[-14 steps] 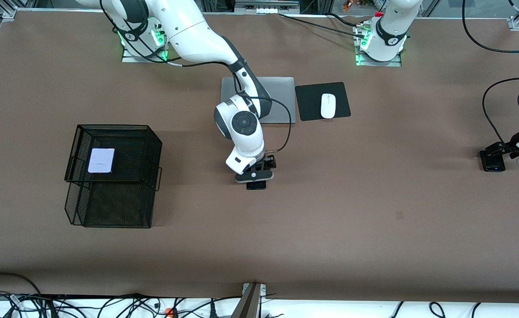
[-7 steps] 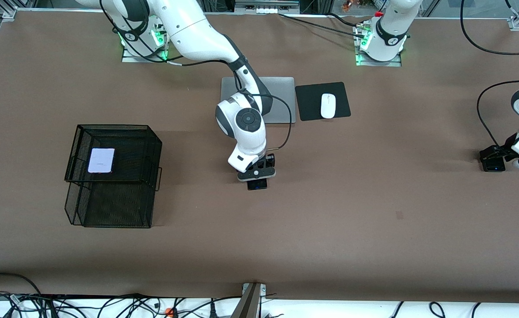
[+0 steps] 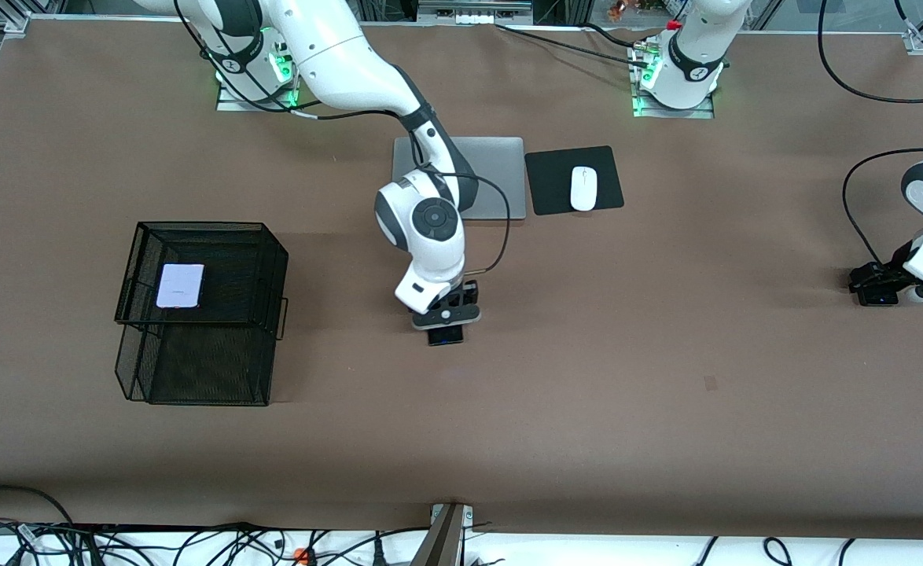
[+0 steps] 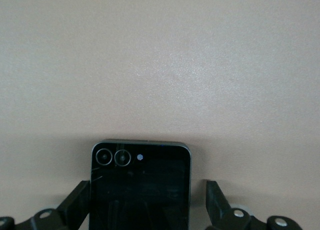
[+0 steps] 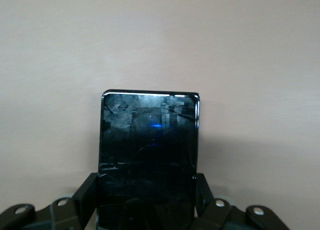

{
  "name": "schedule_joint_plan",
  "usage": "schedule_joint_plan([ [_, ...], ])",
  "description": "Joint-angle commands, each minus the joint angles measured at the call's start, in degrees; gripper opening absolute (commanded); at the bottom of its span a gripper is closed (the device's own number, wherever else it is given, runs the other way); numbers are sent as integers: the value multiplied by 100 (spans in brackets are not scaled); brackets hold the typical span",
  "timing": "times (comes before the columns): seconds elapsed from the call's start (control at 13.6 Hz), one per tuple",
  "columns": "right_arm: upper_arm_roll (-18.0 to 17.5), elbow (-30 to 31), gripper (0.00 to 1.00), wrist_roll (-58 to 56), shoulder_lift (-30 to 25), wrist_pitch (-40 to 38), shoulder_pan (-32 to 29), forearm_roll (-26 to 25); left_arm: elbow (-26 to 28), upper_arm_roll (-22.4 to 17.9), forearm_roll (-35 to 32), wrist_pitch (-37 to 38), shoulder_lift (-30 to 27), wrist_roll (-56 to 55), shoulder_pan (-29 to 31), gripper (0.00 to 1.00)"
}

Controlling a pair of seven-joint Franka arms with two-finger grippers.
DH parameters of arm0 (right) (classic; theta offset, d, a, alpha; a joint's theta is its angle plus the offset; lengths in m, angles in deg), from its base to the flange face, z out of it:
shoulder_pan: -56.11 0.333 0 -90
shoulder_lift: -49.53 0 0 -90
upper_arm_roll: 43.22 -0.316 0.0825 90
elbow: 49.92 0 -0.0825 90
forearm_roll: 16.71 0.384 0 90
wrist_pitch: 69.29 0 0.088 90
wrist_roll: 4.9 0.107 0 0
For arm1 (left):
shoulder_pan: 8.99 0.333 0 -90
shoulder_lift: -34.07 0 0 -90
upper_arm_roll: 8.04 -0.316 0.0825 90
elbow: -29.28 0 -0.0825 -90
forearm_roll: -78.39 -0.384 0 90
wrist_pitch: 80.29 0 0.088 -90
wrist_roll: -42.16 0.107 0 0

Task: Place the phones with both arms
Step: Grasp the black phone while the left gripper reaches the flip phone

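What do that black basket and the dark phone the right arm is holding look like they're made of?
The basket looks like thin black wire mesh with a matte finish: you can see the table through its walls. The dark phone, clamped in the right tool, seems to have a glossy glass face, since it mirrors light and shows fine scratches or cracks. Its rim may be metal or plastic.

High front overview facing both bases; two close wrist views, perhaps straight down, onto tabletop (image 3: 587,409).
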Motion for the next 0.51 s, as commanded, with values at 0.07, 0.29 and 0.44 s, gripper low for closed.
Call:
schedule_joint_plan([
  [0.07, 656, 150, 16, -260, -1074, -1398, 5, -95, -234, 33, -90, -34, 198, -8, 48, 100],
  [0.29, 1551, 159, 13, -1207, -1629, -2269, -22, -7, -252, 33, -63, -34, 198, -43, 49, 90],
  [0.44, 1983, 237, 8, -1788, -1989, -2823, -179, 2, -261, 33, -11, -25, 198, -61, 49, 56],
])
